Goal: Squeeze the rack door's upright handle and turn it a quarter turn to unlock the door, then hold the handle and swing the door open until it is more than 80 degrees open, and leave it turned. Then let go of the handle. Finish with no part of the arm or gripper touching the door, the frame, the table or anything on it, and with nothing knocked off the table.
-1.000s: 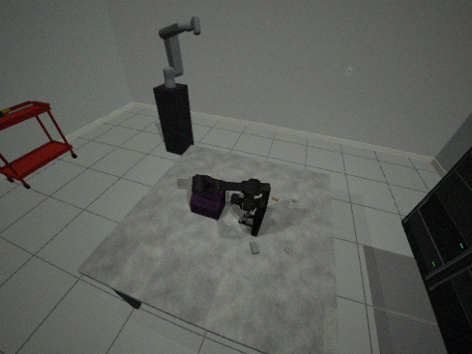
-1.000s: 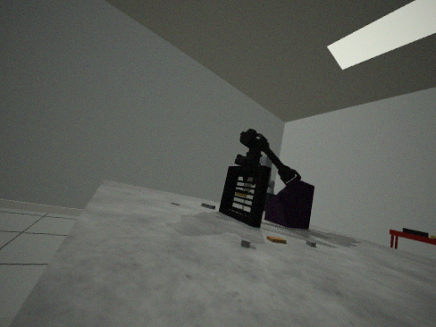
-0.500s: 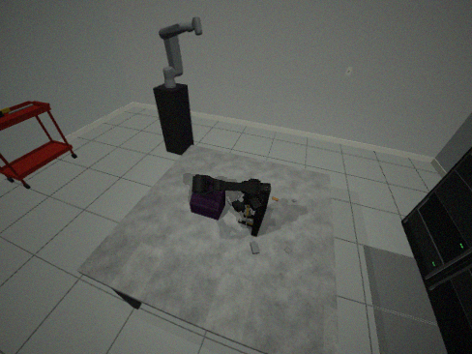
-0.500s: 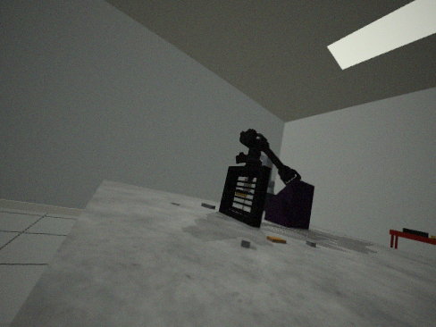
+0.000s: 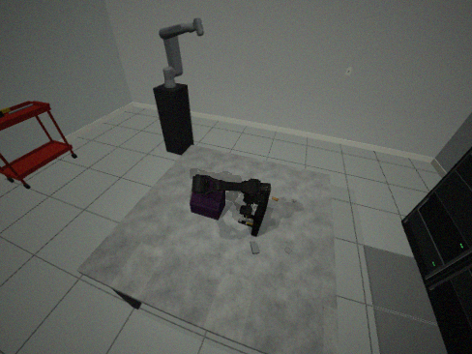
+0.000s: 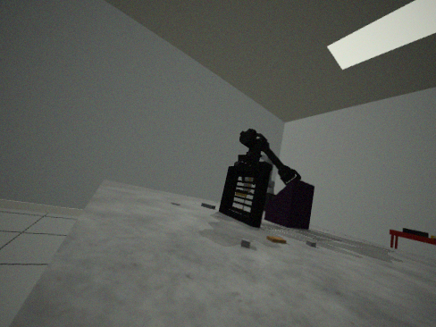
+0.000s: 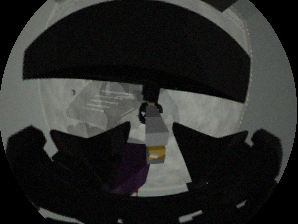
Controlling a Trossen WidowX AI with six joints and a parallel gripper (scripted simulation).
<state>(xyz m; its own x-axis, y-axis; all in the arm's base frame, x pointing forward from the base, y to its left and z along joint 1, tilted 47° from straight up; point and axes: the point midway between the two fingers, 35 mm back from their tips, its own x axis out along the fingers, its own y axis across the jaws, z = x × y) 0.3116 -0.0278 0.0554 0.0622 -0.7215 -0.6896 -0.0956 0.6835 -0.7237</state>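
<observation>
The black rack (image 5: 261, 214) (image 6: 227, 192) stands on the grey table (image 5: 184, 271) (image 6: 147, 268). The top view shows it nearly edge-on; the exterior view shows its slotted face. A broad black part of it fills the top of the wrist view, and I cannot tell door from frame there. The handle (image 7: 157, 131), grey with a yellow band, shows between my fingers in the wrist view. My gripper (image 7: 152, 124) is open, with a finger on each side of the handle and no grip on it. The door's angle and the handle's turn cannot be told. The rack hides my fingers in the exterior view.
A purple block (image 5: 207, 205) (image 6: 295, 207) (image 7: 134, 165) stands beside the rack, under the arm's base. A grey piece (image 5: 254, 248) and an orange piece (image 5: 275, 198) (image 6: 276, 239) lie on the table near the rack. More small grey pieces (image 6: 245, 244) (image 6: 311, 244) lie around it.
</observation>
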